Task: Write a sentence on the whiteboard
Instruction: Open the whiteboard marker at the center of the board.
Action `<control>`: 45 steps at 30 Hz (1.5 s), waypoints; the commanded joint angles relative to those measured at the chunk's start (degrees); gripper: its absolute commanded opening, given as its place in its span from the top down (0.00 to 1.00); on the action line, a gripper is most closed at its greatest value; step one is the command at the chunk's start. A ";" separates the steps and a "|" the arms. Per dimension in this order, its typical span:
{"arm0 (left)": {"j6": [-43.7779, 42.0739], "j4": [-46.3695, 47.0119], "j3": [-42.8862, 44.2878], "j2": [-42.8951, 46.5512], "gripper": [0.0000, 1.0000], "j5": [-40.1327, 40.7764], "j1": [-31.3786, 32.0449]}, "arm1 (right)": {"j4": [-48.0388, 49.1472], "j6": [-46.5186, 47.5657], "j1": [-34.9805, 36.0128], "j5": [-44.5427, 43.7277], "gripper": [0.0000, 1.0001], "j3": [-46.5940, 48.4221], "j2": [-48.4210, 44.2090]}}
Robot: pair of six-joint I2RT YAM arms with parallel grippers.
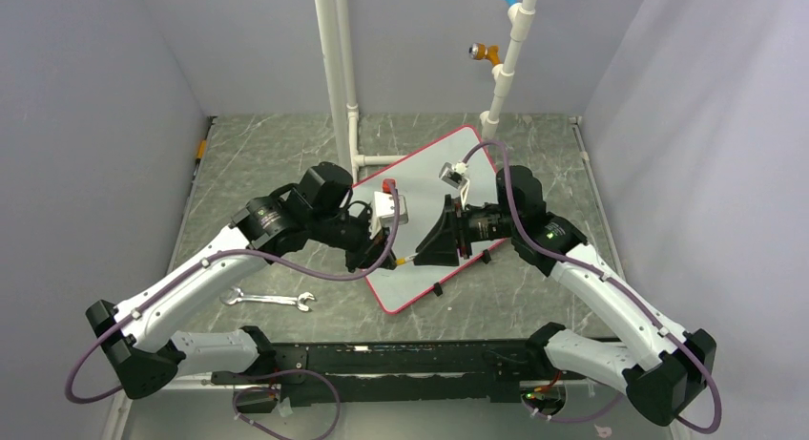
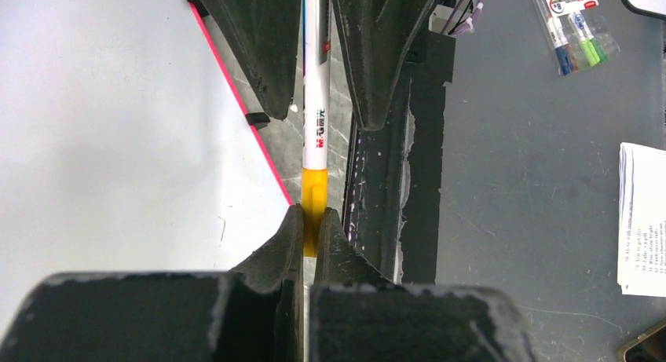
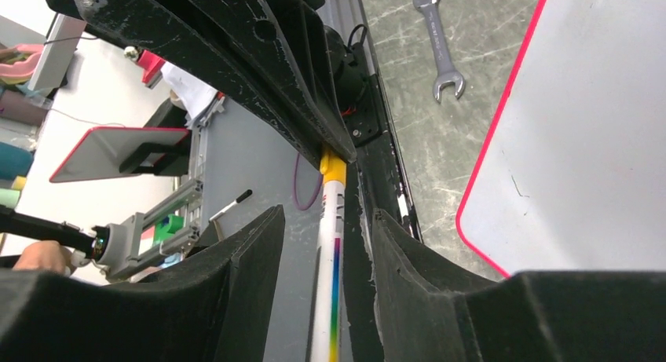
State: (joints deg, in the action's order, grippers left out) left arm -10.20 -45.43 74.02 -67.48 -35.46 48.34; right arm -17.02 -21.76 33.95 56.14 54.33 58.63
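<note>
Yellow cap point(image 2: 313, 191) is what my left claw point(image 2: 312, 219) has pinched tight at its tips, and the white barrel of the marker point(image 2: 316, 87) runs straight out from it into my right claw point(image 3: 326, 214). That right claw stands partly open around the barrel with a gap on each side, so I judge it is not gripping. The marker's long axis lies along the line between the two claws, which face each other along it. The cap end points to the left arm and the tail end to the right arm. It hangs above the near edge of the whiteboard point(image 1: 420, 168), which lies flat and askew on the desk point(image 1: 277, 163), under both wrists. I see no lettering on the parts of the board in view. To my eye the step is uncapping: the right claw must close on the barrel, then the pull has to run along that axis, or the cap may bind
</note>
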 commanded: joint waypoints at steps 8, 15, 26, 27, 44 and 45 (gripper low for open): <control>-1.76 0.59 2.44 -0.50 1.00 0.51 -0.01 | 2.56 0.75 0.22 1.55 0.68 0.69 0.94; -1.58 1.02 2.44 -0.63 1.00 0.54 -0.04 | 2.17 0.91 0.23 0.69 0.79 0.48 1.91; -0.28 3.03 -0.14 1.98 0.61 4.07 -0.03 | 1.90 1.12 0.29 -2.43 1.00 -0.07 1.46; -0.26 3.09 -0.51 2.39 0.58 4.30 -0.01 | 1.63 1.23 0.24 -2.71 1.00 0.13 1.16; 0.22 5.19 -2.66 1.08 0.51 0.71 0.00 | 2.30 -0.45 0.19 -2.93 1.00 1.37 -1.82; 0.37 5.43 -2.37 0.43 0.55 0.43 -0.01 | 2.45 -0.54 0.20 -2.96 1.00 1.25 -1.92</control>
State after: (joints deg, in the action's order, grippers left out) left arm -10.28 -42.98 70.43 -64.97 -32.40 48.25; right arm -17.28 -21.65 34.02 52.80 54.15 58.26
